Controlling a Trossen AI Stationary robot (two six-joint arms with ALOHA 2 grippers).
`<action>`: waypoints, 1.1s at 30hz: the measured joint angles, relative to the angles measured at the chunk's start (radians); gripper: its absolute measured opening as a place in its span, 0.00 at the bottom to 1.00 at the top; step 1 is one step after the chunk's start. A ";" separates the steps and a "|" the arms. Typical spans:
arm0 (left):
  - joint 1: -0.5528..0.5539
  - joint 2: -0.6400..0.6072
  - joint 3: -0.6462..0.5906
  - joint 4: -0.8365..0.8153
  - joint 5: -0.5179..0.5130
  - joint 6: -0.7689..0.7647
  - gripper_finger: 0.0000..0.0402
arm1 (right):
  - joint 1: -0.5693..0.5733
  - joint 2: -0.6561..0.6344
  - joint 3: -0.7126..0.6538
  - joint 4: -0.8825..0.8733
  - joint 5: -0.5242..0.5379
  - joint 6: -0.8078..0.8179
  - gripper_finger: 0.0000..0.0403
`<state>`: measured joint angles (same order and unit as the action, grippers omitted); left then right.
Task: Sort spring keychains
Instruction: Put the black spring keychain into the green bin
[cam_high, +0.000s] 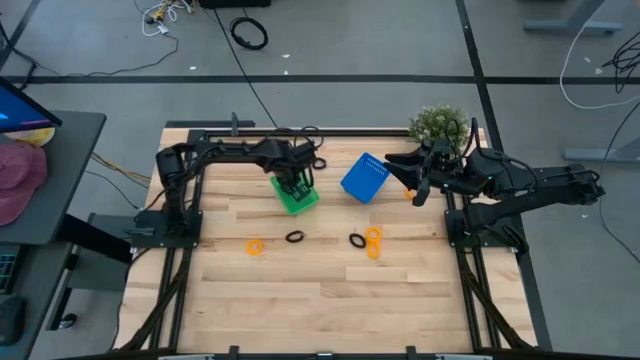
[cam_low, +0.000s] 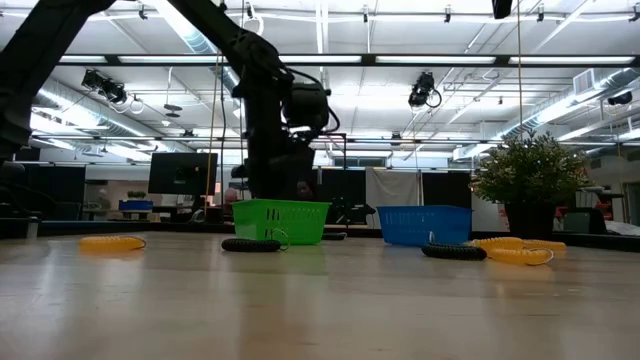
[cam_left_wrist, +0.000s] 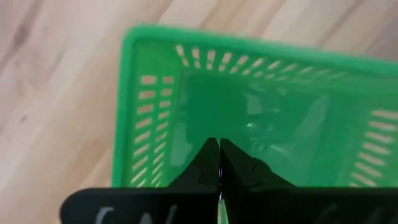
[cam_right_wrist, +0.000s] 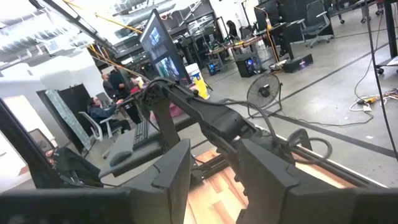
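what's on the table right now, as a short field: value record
left gripper: over green basket, fingers together
right gripper: raised beside blue basket, open, empty
orange keychains: one at, others at
black keychains: and, on the wood
plant: far right corner

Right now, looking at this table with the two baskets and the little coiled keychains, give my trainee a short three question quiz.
1. True or false: the left claw is over the green basket.
2. How many spring keychains lie loose on the table in the high view?
A) two B) four C) seven
3. Fill in: the potted plant stands nearest the ____ basket.

Key
1. True; its fingers look shut in the left wrist view.
2. C: four orange, three black.
3. Blue. The right claw waits beside it.
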<state>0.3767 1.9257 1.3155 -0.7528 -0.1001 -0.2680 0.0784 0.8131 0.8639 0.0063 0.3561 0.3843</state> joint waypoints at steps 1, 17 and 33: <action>0.000 0.008 0.000 0.005 0.000 0.000 0.00 | 0.000 0.000 0.000 0.000 0.000 0.000 0.35; 0.009 0.019 0.000 0.064 -0.043 0.038 0.01 | 0.000 0.000 0.000 0.001 0.000 0.000 0.35; 0.020 0.025 0.000 0.081 0.017 0.084 0.02 | 0.000 0.000 0.000 0.001 0.000 0.000 0.35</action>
<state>0.3965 1.9502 1.3159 -0.6722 -0.0834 -0.1841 0.0784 0.8127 0.8639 0.0071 0.3561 0.3843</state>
